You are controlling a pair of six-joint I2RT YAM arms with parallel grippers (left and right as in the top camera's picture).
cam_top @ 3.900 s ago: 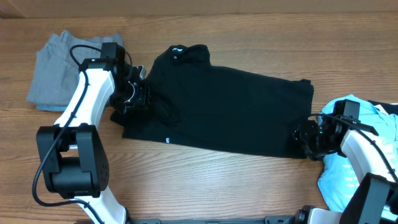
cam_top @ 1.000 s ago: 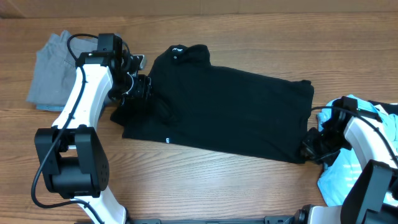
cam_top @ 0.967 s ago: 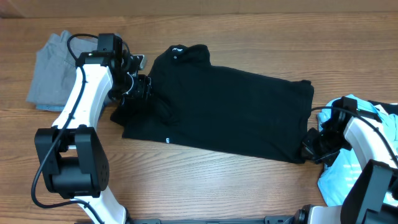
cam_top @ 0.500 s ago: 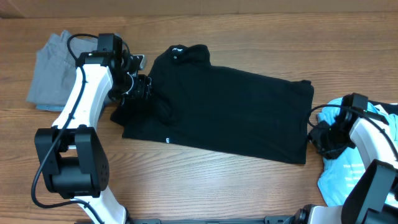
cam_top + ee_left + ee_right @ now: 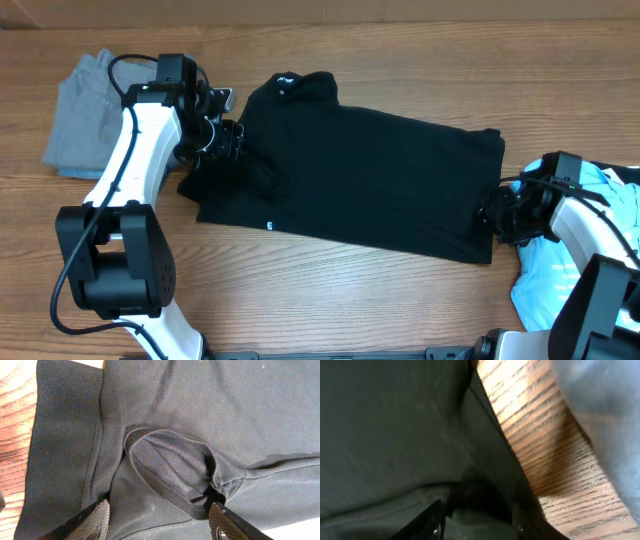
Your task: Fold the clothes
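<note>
From overhead, the black shirt (image 5: 360, 170) lies flat in the middle of the wooden table (image 5: 350, 310), its long axis running left to right and dipping a little toward the right, collar at the upper left. The left gripper (image 5: 222, 145) sits at the shirt's left end, over the sleeve, and the right gripper (image 5: 497, 215) at the lower right hem corner, so each arm has its own end nearest. A grey garment (image 5: 85, 110) lies beyond the left arm and a light-blue tee (image 5: 560, 290) beside the right arm, both off the shirt. In the left wrist view the left gripper (image 5: 157, 522) is spread wide, pinching nothing, with the crumpled sleeve (image 5: 170, 477) just ahead between its fingers (image 5: 92, 522). The right wrist view is blurred. The right gripper (image 5: 476, 525) has its jaws apart with dark cloth of the black shirt (image 5: 395, 425) between them, but whether they pinch it I cannot tell. Bare table (image 5: 550, 450) and the light-blue tee (image 5: 605, 420) lie to one side.
</note>
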